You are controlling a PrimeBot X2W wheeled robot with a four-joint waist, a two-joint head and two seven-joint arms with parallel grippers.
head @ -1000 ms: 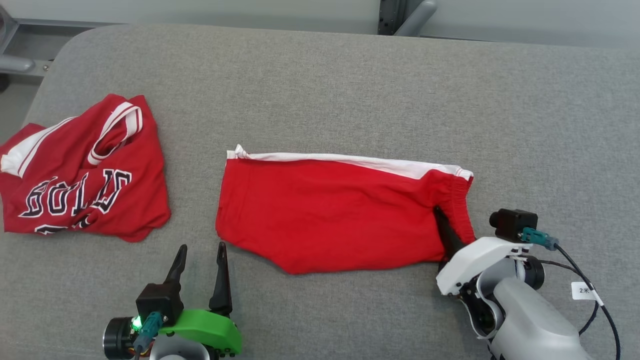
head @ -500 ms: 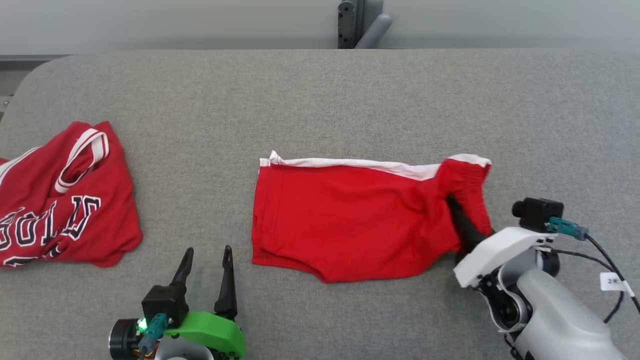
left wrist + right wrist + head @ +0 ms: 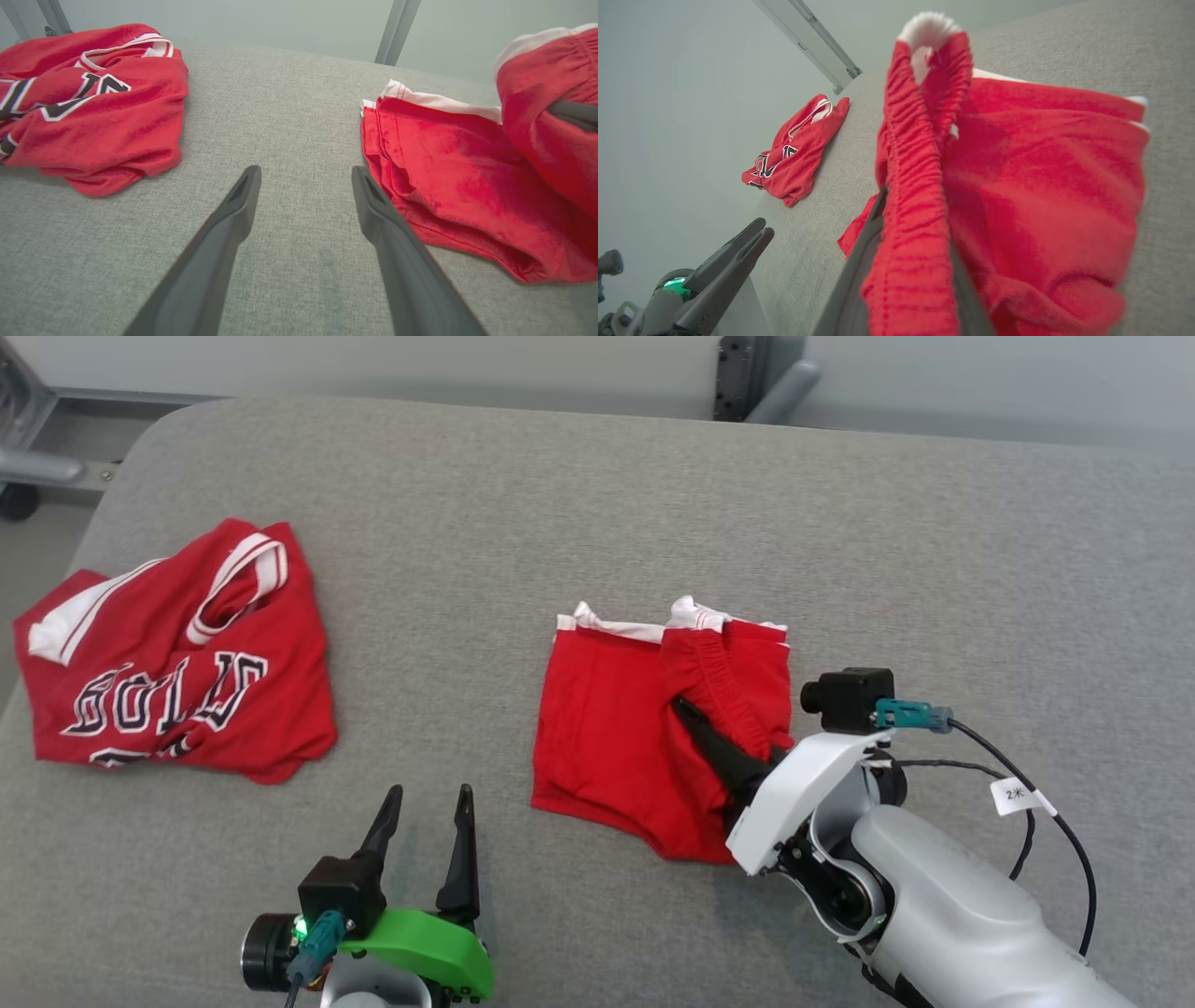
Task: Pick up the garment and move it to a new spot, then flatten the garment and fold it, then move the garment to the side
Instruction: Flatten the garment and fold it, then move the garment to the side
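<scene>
The garment, red shorts (image 3: 607, 728) with white trim, lies near the middle of the grey padded table (image 3: 597, 504). My right gripper (image 3: 688, 711) is shut on its elastic waistband (image 3: 915, 154) and holds that end lifted and doubled over to the left above the flat part (image 3: 1041, 186). One dark finger is in plain view outside the red cloth. My left gripper (image 3: 429, 793) hovers open over bare table near the front edge, left of the shorts (image 3: 444, 177), with nothing between its fingers (image 3: 233, 210).
A crumpled red jersey (image 3: 177, 663) with black and white lettering lies at the table's left side, also in the left wrist view (image 3: 93, 102) and far off in the right wrist view (image 3: 794, 154). A metal post (image 3: 742, 378) stands behind the far edge.
The head camera has shifted. My right gripper has carried the waistband end leftward over the shorts, so the long flat shape is now about half as wide. The left gripper stays open.
</scene>
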